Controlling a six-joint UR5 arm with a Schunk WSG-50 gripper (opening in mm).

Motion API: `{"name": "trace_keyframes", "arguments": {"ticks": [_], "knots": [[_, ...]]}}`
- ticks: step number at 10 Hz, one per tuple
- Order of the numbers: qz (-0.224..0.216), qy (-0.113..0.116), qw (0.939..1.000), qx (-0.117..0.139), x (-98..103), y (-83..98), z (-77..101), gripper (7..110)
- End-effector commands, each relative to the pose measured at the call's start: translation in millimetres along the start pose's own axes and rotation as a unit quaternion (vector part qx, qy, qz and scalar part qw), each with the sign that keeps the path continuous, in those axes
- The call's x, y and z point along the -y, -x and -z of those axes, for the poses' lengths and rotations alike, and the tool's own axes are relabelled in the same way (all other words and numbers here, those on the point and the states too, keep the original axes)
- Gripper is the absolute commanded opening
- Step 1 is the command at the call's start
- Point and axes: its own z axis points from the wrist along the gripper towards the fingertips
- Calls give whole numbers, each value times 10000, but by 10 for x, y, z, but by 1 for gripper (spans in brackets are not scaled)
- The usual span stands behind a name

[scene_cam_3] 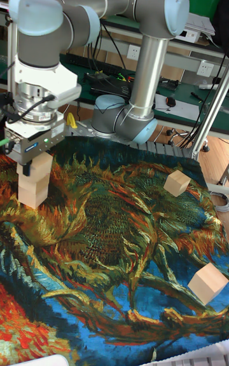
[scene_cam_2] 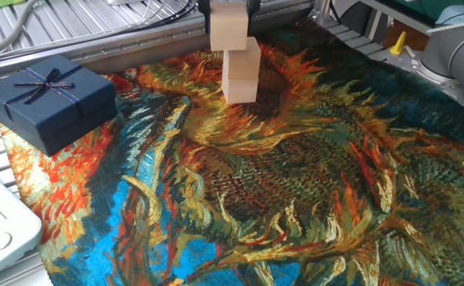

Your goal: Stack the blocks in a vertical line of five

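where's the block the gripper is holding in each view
Fixed view: the held block is at top centre, above the stacked blocks, with the gripper cut off by the top edge.
Tall fixed view: it is at the left edge, mid-height, under the gripper.
Shared landmark: the sunflower-print cloth under the stack.

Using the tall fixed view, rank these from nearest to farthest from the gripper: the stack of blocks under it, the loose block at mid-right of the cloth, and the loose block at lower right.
From the gripper:
1. Stack of blocks, directly beneath it at the left edge.
2. Mid-right loose block, across the cloth.
3. Lower-right loose block, near the cloth's front right edge.
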Motion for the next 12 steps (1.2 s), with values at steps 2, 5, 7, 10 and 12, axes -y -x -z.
{"name": "trace_keyframes", "arguments": {"ticks": [2,5,7,10,12], "knots": [[-127,86,9999,58,-104,-184,-7,22],[-36,-119,9998,180,-139,-122,-19,22],[29,-128,9994,317,-143,-42,-66,22],[-80,-148,9995,280,-184,8,-195,22],[-15,-74,9994,331,-196,-1,-142,22]]}}
